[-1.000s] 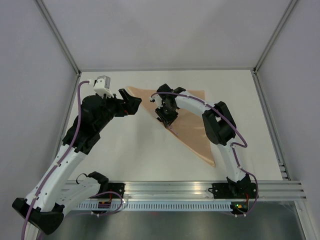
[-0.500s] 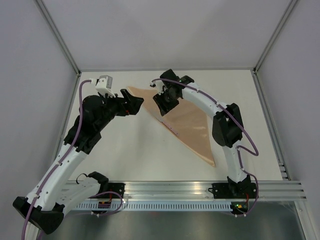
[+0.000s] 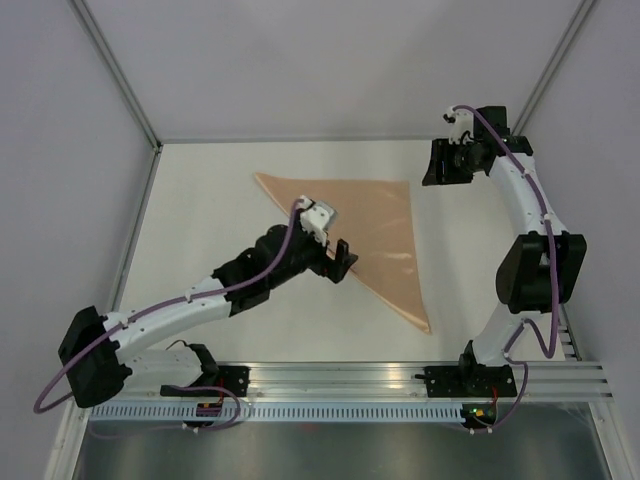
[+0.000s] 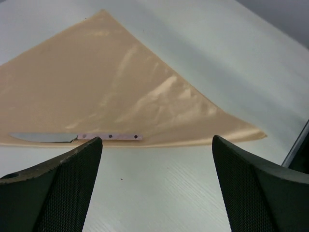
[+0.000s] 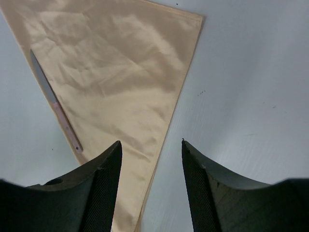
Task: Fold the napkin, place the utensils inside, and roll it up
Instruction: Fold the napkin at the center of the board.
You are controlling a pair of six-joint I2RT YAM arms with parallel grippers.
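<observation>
— One napkin (image 3: 375,215), folded to a triangle, lies flat on the table (image 3: 220,215). And the knife (image 4: 77,137)?
— On it, along the long edge. Left gripper (image 3: 345,262) is high above that edge, fingers spread. Right gripper (image 3: 437,165) is well apart, fingers spread too.
</observation>
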